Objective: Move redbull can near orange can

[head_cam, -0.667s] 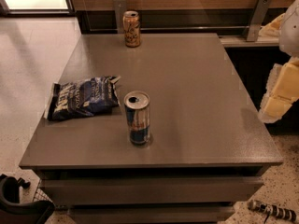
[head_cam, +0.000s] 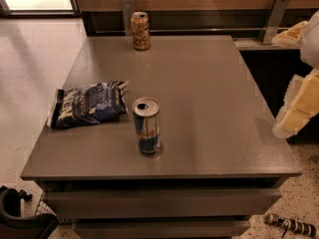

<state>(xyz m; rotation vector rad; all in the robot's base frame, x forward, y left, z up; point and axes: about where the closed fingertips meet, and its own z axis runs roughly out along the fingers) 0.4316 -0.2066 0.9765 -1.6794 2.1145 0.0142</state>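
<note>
The redbull can (head_cam: 147, 126), slim, silver and blue with a red mark, stands upright near the front middle of the grey table (head_cam: 209, 98). The orange can (head_cam: 140, 30), orange-brown with dark markings, stands upright at the table's far edge, well behind the redbull can. White and cream links of my arm (head_cam: 299, 106) hang beside the table's right edge, apart from both cans. My gripper shows at the right edge of this view.
A dark blue crisp bag (head_cam: 89, 104) lies flat just left of the redbull can. A black curved object (head_cam: 17, 218) sits at the bottom left below the table's front. A wooden wall with metal brackets (head_cam: 274, 19) runs behind the table.
</note>
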